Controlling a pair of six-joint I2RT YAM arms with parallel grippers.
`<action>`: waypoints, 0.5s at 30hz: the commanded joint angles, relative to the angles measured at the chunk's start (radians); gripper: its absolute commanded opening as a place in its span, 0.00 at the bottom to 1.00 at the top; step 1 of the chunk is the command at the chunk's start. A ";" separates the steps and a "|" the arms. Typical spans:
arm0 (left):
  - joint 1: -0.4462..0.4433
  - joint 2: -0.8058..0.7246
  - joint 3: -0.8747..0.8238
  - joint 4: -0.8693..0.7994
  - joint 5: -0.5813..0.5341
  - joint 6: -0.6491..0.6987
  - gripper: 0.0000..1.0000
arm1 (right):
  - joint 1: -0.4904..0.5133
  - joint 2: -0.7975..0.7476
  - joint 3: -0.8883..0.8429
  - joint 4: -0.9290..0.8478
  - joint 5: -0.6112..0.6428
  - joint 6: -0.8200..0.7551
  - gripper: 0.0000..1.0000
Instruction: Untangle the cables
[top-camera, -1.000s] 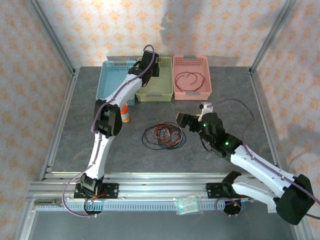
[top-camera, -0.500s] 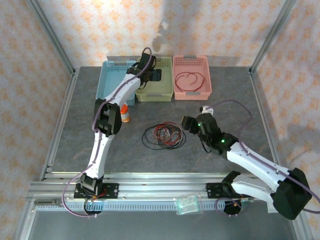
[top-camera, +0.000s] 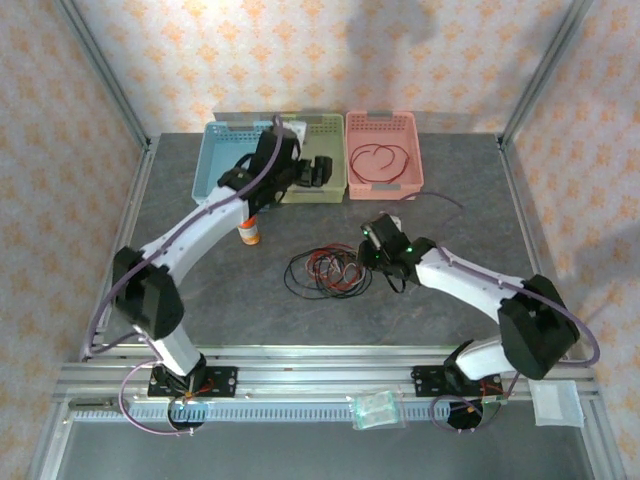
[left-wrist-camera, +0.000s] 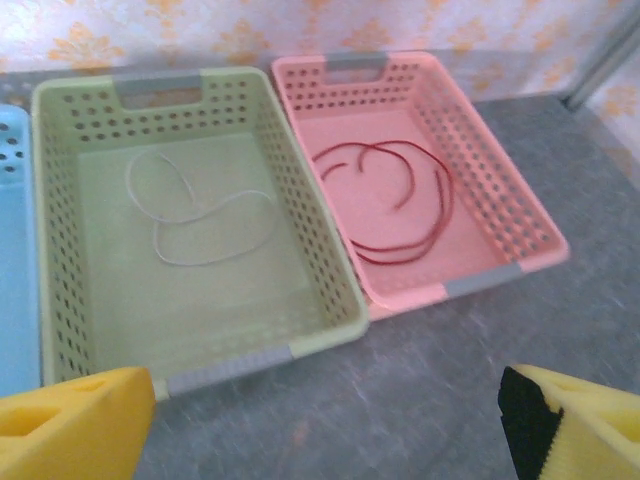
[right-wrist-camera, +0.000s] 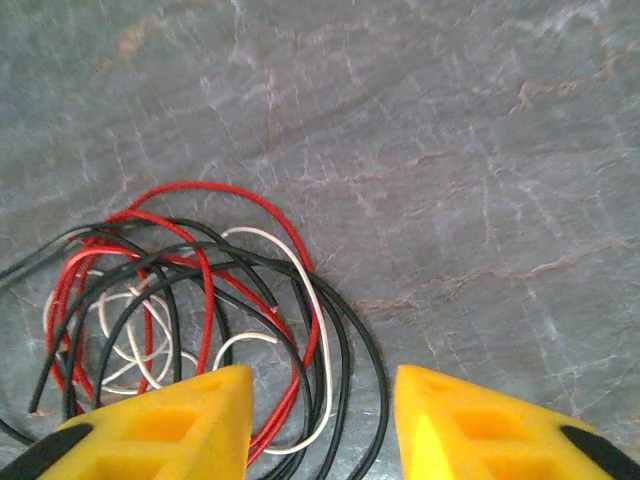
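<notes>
Tangle (top-camera: 327, 272): black, red and white cables lay looped over one another in one heap on the table (top-camera: 260, 320), near its middle. In the right wrist view the tangle (right-wrist-camera: 190, 300) showed black strands crossing over red and white ones.
Dark red cable (top-camera: 378, 163): lay alone in the pink basket (top-camera: 385, 122) at the far edge, well apart from the heap.
White cable (left-wrist-camera: 200, 215): a thin one lay alone in the green basket (left-wrist-camera: 300, 230), just beside the pink one.
Progress: by my reading, two cables were sorted out and several were left knotted, so the larger share of the work was not yet done.
Right gripper (right-wrist-camera: 320, 420): low over the heap's right edge, jaws partly apart with a few black loops passing between them, not clamped on any.
Left gripper (left-wrist-camera: 320, 430): jaws wide and holding nothing, hanging over the green basket.
Blue basket (top-camera: 215, 165): partly covered by the left arm, so I could not tell its contents.
Hard to make out: how many cables the heap held and where their ends ran. The yellow fingers (right-wrist-camera: 150, 430) cut off its near side.
</notes>
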 joint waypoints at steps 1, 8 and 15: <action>-0.036 -0.082 -0.170 0.115 0.023 -0.038 0.92 | -0.027 0.039 0.051 -0.056 -0.049 -0.043 0.38; -0.125 -0.270 -0.501 0.257 -0.015 -0.150 0.90 | -0.100 0.153 0.133 -0.071 -0.149 -0.113 0.32; -0.230 -0.336 -0.697 0.344 -0.081 -0.276 0.89 | -0.119 0.287 0.240 -0.098 -0.182 -0.163 0.30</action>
